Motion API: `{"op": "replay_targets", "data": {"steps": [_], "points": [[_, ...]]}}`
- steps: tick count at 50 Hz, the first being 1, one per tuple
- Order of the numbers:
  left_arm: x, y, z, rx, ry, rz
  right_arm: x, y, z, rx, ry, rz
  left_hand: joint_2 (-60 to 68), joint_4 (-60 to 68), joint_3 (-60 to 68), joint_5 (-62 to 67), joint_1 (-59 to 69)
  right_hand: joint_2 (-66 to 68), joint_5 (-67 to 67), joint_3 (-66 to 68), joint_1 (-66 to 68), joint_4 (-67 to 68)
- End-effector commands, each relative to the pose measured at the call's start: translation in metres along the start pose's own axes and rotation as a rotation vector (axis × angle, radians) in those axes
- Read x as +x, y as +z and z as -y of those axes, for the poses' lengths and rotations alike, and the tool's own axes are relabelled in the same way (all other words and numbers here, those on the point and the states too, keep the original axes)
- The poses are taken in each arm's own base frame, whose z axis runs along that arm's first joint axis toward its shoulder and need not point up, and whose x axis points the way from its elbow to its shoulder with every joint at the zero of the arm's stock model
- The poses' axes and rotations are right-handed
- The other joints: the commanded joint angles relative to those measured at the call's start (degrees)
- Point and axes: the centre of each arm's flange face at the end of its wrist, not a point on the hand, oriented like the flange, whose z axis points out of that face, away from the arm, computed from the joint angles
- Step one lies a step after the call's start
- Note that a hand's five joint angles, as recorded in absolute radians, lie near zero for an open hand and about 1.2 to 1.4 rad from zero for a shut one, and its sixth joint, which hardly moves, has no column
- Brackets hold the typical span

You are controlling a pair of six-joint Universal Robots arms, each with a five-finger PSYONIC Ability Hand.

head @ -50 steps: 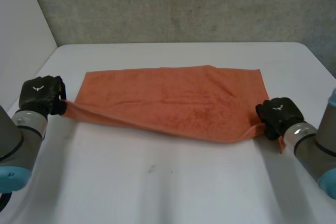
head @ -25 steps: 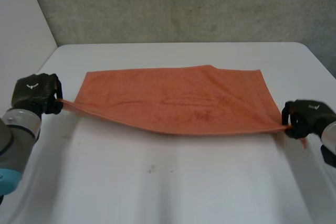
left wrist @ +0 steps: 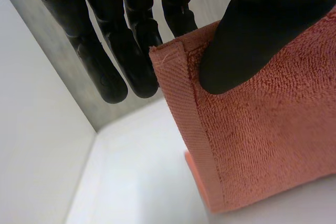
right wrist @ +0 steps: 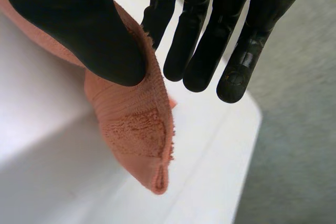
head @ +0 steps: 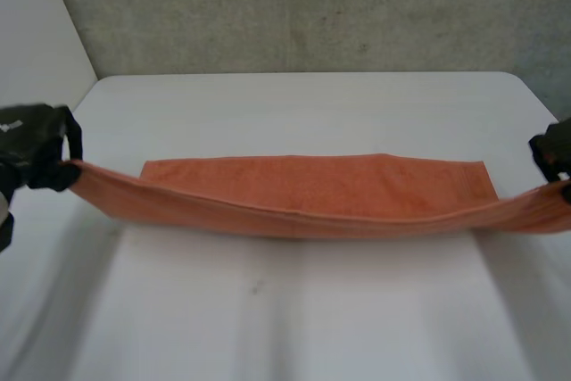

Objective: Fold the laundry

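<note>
Orange terry cloth spans the white tabletop (head: pixel 294 310) from side to side: a towel (head: pixel 312 189) whose near edge is lifted and pulled into a long, shallow sag between the two hands. At the far left, just inside the tabletop's left edge, the left hand (head: pixel 31 144) pinches the towel's near left corner. In its wrist view the thumb (left wrist: pixel 252 40) presses on the fuzzy face just beside the hemmed border, with straight fingers (left wrist: pixel 131 51) behind the cloth. In the middle the raised edge dips lowest, and behind it the far part of the towel lies flat on the tabletop. At the far right the right hand (head: pixel 555 151) pinches the near right corner. Its thumb is pressed onto the cloth against a finger, and the corner's tip hangs loose below.
</note>
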Motion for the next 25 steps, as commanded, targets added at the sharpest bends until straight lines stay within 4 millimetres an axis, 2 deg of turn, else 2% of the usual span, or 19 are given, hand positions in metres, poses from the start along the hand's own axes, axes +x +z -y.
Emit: {"op": "replay_targets", "data": {"steps": [1, 7, 8, 10, 13, 14, 17, 18, 19, 24, 25], "points": [[0.003, 0.044, -0.044, -0.108, 0.002, -0.02, -0.012, 0.059, -0.033, -0.051, 0.032, 0.062, 11.11, 11.5, 11.54, 14.89, 14.25, 12.32, 12.99, 11.91, 24.13, 11.59], [0.006, 0.082, -0.056, -0.079, 0.02, 0.002, -0.023, 0.103, -0.045, -0.029, 0.006, 0.045, 11.11, 11.5, 11.54, 14.89, 14.25, 12.32, 12.99, 11.91, 24.13, 11.59], [0.007, 0.088, -0.057, -0.074, 0.026, 0.005, -0.027, 0.118, -0.045, -0.025, 0.006, 0.035, 11.11, 11.5, 11.54, 14.89, 14.25, 12.32, 12.99, 11.91, 24.13, 11.59], [0.014, 0.103, -0.063, -0.076, 0.044, 0.013, -0.029, 0.124, -0.044, -0.021, 0.006, 0.028, 11.11, 11.5, 11.54, 14.89, 14.25, 12.32, 12.99, 11.91, 24.13, 11.59], [0.024, 0.124, -0.068, -0.078, 0.068, 0.026, -0.038, 0.151, -0.041, -0.018, -0.001, -0.003, 11.11, 11.5, 11.54, 14.89, 14.25, 12.32, 12.99, 11.91, 24.13, 11.59], [0.026, 0.13, -0.071, -0.081, 0.075, 0.031, -0.038, 0.151, -0.041, -0.018, -0.001, -0.003, 11.11, 11.5, 11.54, 14.89, 14.25, 12.32, 12.99, 11.91, 24.13, 11.59], [0.03, 0.148, -0.078, -0.081, 0.095, 0.046, -0.042, 0.187, -0.037, 0.019, -0.024, -0.056, 11.11, 11.5, 11.54, 14.89, 14.25, 12.32, 12.99, 11.91, 24.13, 11.59], [0.031, 0.152, -0.078, -0.075, 0.102, 0.045, -0.042, 0.187, -0.037, 0.019, -0.024, -0.056, 11.11, 11.5, 11.54, 14.89, 14.25, 12.32, 12.99, 11.91, 24.13, 11.59], [0.031, 0.156, -0.079, -0.074, 0.107, 0.044, -0.043, 0.202, -0.035, 0.056, -0.033, -0.076, 11.11, 11.5, 11.54, 14.89, 14.25, 12.32, 12.99, 11.91, 24.13, 11.59], [0.039, 0.176, -0.08, -0.026, 0.139, 0.04, -0.045, 0.228, -0.028, 0.121, -0.052, -0.118, 11.11, 11.5, 11.54, 14.89, 14.25, 12.32, 12.99, 11.91, 24.13, 11.59], [0.04, 0.179, -0.08, -0.015, 0.145, 0.039, -0.045, 0.228, -0.028, 0.122, -0.052, -0.118, 11.11, 11.5, 11.54, 14.89, 14.25, 12.32, 12.99, 11.91, 24.13, 11.59]]}}
